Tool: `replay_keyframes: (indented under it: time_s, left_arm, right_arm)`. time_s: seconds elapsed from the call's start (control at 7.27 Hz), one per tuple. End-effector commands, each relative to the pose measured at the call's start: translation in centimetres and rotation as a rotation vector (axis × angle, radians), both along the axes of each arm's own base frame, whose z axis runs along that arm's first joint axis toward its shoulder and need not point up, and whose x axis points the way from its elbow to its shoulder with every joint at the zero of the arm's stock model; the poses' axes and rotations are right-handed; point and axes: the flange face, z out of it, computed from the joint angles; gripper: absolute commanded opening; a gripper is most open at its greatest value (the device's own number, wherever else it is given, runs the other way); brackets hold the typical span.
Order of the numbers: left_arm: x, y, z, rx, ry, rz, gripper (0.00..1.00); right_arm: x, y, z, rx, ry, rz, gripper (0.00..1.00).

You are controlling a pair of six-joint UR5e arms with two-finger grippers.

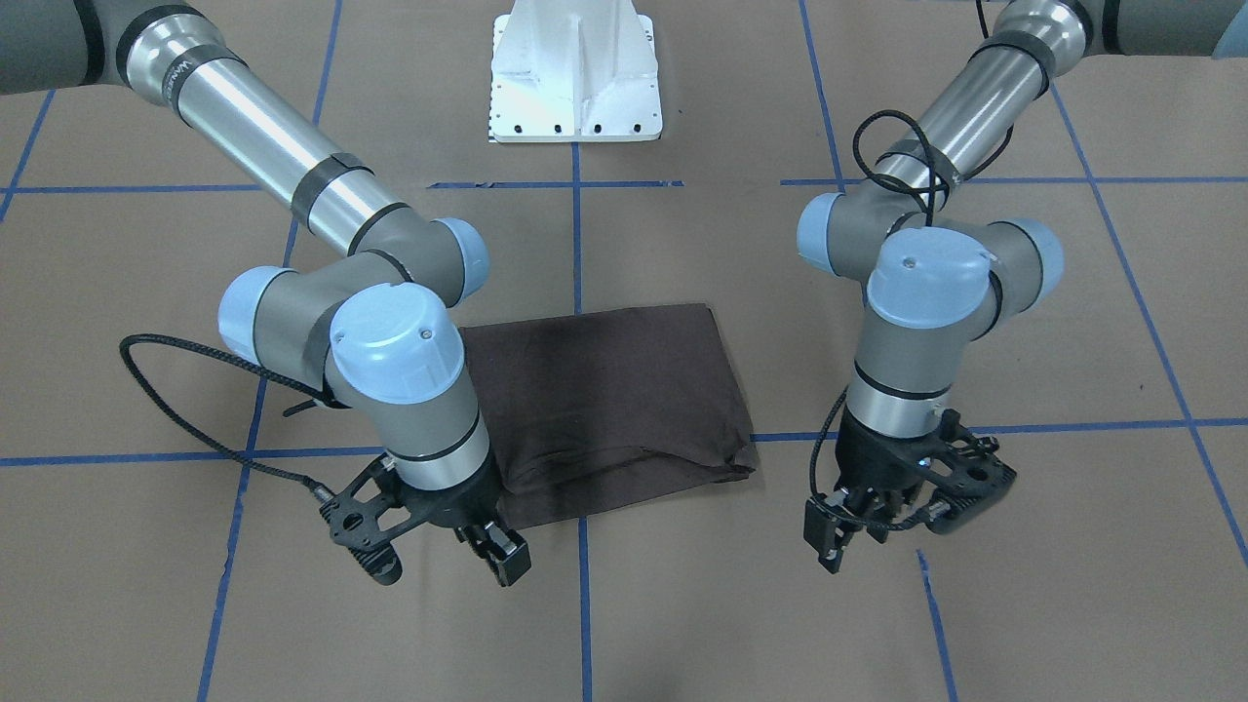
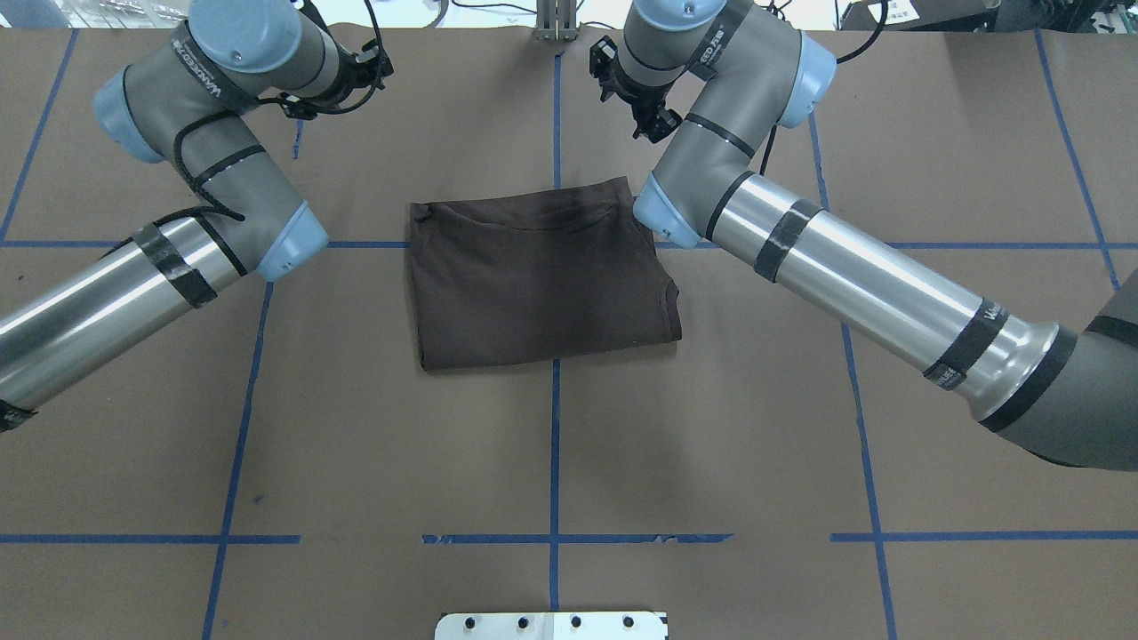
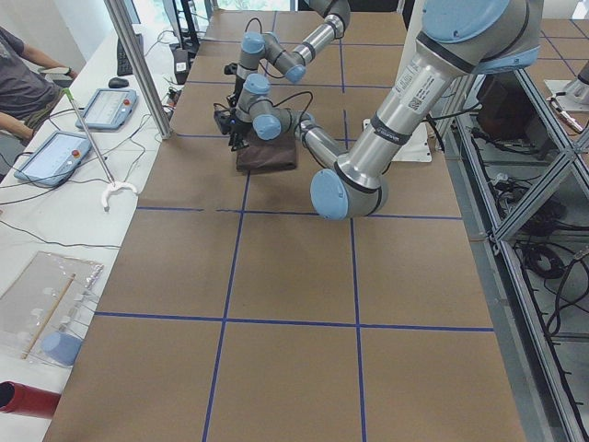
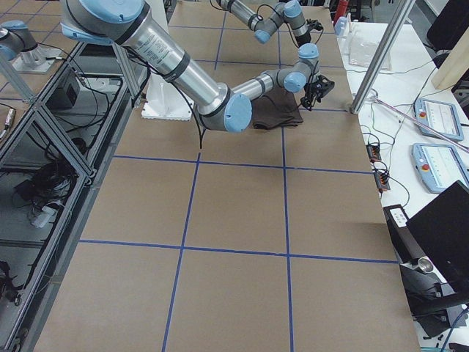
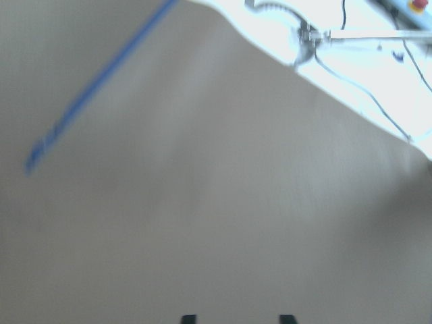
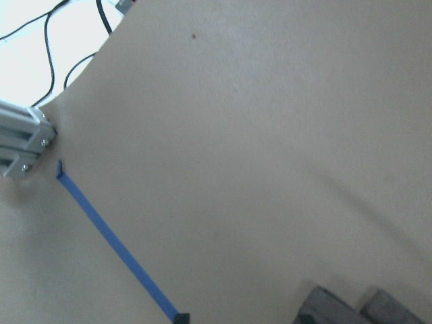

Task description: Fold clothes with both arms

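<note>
Between the two claws, and a little behind them toward the white pedestal (image 1: 575, 73), the T-shirt (image 1: 604, 390) lies folded into a dark brown, roughly rectangular packet, flat on the tabletop (image 1: 702, 614). Its thicker, layered edge is the one nearest the claws. The overhead view shows a curved seam running close to that edge.

The right claw (image 1: 497, 554) hangs just off the shirt's corner on that edge, pointing down and close beside the cloth. I cannot tell from the front-facing view whether it touches the cloth. Its wrist camera shows two grey fingertips (image 6: 331, 312) standing well apart, with nothing gripped. Beyond them are bare brown paper and a blue tape line (image 6: 115, 246).

The left claw (image 1: 846, 531) hangs off the shirt's opposite side, clearly apart from the cloth, with a strip of bare tabletop between them. It points down too. In its blurred wrist view two dark fingertips (image 5: 187, 318) stand spread at the bottom edge, with nothing between them and plain tabletop ahead.

Behind each claw its arm bends back at the elbow, the right arm (image 2: 871, 284) on one side of the shirt and the left arm (image 2: 107, 293) on the other. Past the claws, off the tabletop's long edge, a person (image 3: 14, 69) sits at a white side table.
</note>
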Motion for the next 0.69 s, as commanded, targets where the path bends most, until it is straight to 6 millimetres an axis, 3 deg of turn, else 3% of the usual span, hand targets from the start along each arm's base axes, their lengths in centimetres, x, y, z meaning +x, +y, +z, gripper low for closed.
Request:
replay_keyframes:
  time_s: [0.0, 0.14, 0.28, 0.55]
  left_arm:
    - [-2.3, -1.1, 0.8, -0.003, -0.001, 0.078, 1.0]
    - [-5.5, -0.4, 1.1, 0.011, 0.032, 0.168, 1.0]
    - [-9.9, 2.2, 3.3, 0.045, 0.045, 0.23, 1.0]
    - [-20.0, 4.2, 5.1, 0.113, -0.098, 0.305, 1.0]
  right_arm:
    - [4.4, -2.4, 0.6, 0.079, 0.026, -0.095, 1.0]
    - [10.0, -2.9, 3.7, 0.125, 0.048, -0.154, 1.0]
    - [16.3, -3.2, 7.0, 0.18, 0.12, -0.248, 1.0]
    - [26.9, -3.1, 14.7, 0.293, 0.329, -0.52, 1.0]
